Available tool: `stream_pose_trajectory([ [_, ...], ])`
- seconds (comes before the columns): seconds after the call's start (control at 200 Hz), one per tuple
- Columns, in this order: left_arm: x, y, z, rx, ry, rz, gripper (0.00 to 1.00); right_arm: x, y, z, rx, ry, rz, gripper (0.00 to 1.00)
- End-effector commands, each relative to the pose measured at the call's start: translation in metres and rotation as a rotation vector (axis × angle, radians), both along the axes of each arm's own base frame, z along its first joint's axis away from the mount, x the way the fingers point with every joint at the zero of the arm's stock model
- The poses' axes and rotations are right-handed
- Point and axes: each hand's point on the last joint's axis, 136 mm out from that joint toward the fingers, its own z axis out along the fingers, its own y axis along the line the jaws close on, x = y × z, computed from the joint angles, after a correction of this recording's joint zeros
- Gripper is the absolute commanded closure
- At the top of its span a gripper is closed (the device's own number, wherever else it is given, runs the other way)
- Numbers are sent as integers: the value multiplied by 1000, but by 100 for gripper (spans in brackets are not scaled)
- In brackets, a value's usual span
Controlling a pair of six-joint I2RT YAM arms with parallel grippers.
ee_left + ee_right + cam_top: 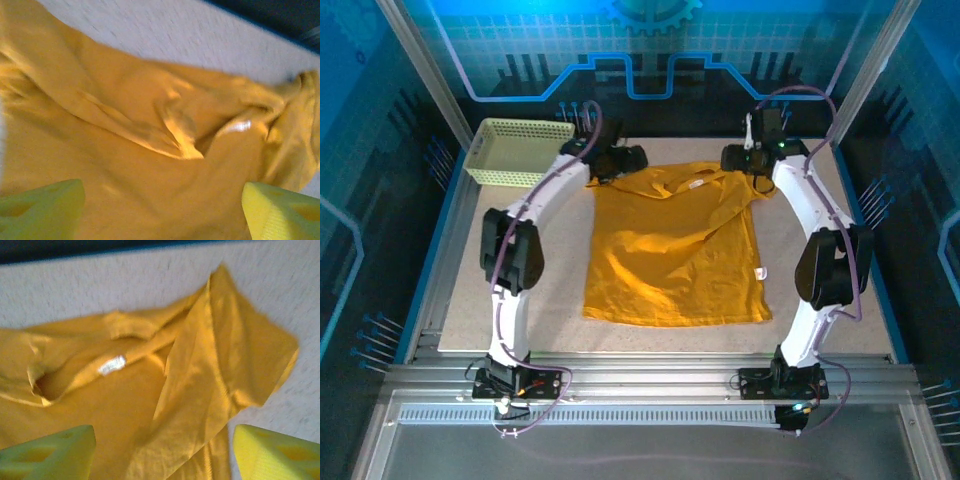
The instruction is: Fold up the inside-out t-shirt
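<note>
The mustard-yellow t-shirt lies spread on the table, collar towards the far edge and hem towards the arms. A small white neck label shows at the collar and a white side tag at its right edge. My left gripper hovers over the shirt's far left shoulder, open; in the left wrist view its yellow-green fingers stand wide apart above rumpled cloth. My right gripper is open over the far right shoulder, above the folded-in sleeve and the label.
A pale yellow-green mesh basket stands at the table's far left corner, just beyond the left arm. The table's far edge lies close behind both grippers. Bare tabletop borders the shirt on both sides.
</note>
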Motion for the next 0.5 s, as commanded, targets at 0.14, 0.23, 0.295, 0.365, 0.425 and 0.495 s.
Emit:
stream_pose_trajectory([
  [0.14, 4, -56, -65, 213, 35, -180, 17, -41, 19, -44, 136, 76, -26, 27],
  [0.23, 12, -59, -82, 261, 39, -196, 19, -54, 20, -53, 155, 81, -34, 27],
  [0.295, 19, -60, -91, 285, 29, -196, 21, -65, 22, -56, 164, 83, -34, 27],
  [0.365, 28, -61, -99, 308, 12, -201, 25, -74, 25, -56, 178, 79, -29, 27],
  [0.425, 36, -62, -103, 319, -11, -199, 29, -83, 30, -57, 186, 79, -17, 27],
  [0.495, 46, -67, -107, 322, -41, -207, 36, -92, 37, -55, 186, 74, 3, 27],
])
